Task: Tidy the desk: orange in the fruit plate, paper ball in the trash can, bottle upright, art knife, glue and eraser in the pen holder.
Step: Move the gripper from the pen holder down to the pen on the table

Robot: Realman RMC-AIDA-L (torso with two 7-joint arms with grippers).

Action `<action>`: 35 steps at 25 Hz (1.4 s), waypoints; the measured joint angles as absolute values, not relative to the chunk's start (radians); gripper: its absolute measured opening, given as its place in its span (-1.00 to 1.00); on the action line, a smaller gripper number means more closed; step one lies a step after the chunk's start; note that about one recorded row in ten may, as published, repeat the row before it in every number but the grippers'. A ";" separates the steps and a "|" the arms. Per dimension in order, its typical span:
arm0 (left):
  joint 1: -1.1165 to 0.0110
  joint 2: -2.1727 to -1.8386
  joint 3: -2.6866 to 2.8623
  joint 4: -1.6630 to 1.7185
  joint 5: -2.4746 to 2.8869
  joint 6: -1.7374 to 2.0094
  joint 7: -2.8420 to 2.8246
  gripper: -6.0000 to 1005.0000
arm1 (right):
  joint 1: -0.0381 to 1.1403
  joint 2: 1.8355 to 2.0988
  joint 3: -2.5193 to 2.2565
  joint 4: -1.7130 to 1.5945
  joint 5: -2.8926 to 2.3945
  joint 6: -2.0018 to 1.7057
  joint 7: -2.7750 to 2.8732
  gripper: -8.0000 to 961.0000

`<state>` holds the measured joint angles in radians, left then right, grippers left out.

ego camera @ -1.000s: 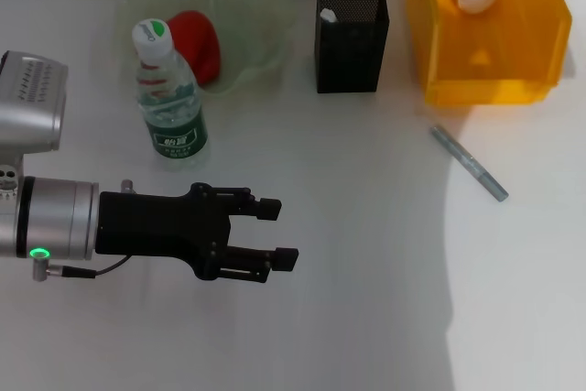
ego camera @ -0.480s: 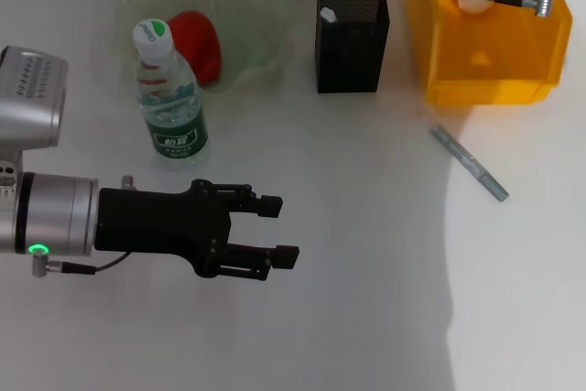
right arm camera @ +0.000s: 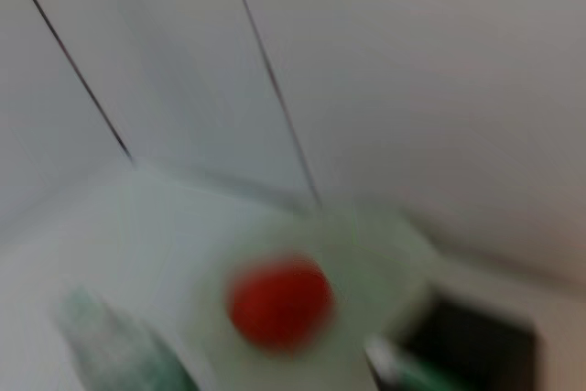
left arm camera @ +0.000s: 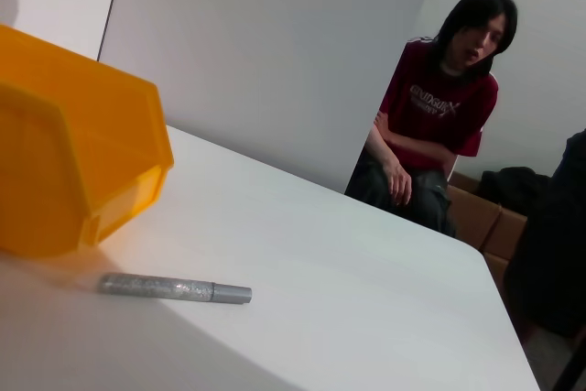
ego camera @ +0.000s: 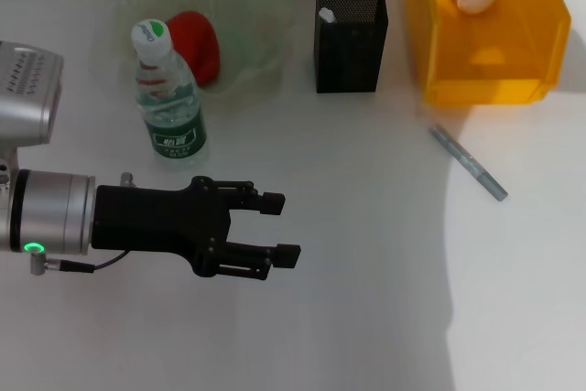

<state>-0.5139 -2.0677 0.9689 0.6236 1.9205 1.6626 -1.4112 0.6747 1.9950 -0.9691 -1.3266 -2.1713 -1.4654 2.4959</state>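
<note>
White counter is carrying what remains: a grey pen-like stick, probably the art knife or glue, is lying well ahead of the left pincer, past its tips, with its long axis slanting across the pincer's line. That pincer is hanging wide open and empty. Right pincer is partly in view.

My left arm reaches in from the left side, forearm level and low over the desk. My left gripper points to the right, its two black fingers parted with nothing between them. My right arm is just visible at the top edge of the head view.
</note>
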 joint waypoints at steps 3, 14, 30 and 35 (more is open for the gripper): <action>-0.514 -2.068 0.973 0.632 1.920 1.664 -1.409 0.55 | 0.719 2.005 -0.975 -1.382 -2.442 -1.620 2.556 0.25; -0.529 -2.069 0.973 0.637 1.920 1.664 -1.407 0.55 | 0.766 2.079 -1.197 -1.140 -2.838 -1.537 2.532 0.24; -0.537 -2.071 0.974 0.633 1.921 1.654 -1.414 0.55 | 0.814 2.084 -1.237 -0.903 -2.791 -1.328 2.527 -0.01; -0.542 -2.071 0.974 0.633 1.921 1.651 -1.414 0.55 | 0.825 2.084 -1.237 -0.873 -2.791 -1.300 2.527 -0.26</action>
<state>-0.5420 -2.0709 0.9741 0.6333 1.9208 1.6506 -1.4140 0.8253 2.0843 -1.2374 -0.8734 -2.7908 -1.2997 2.5268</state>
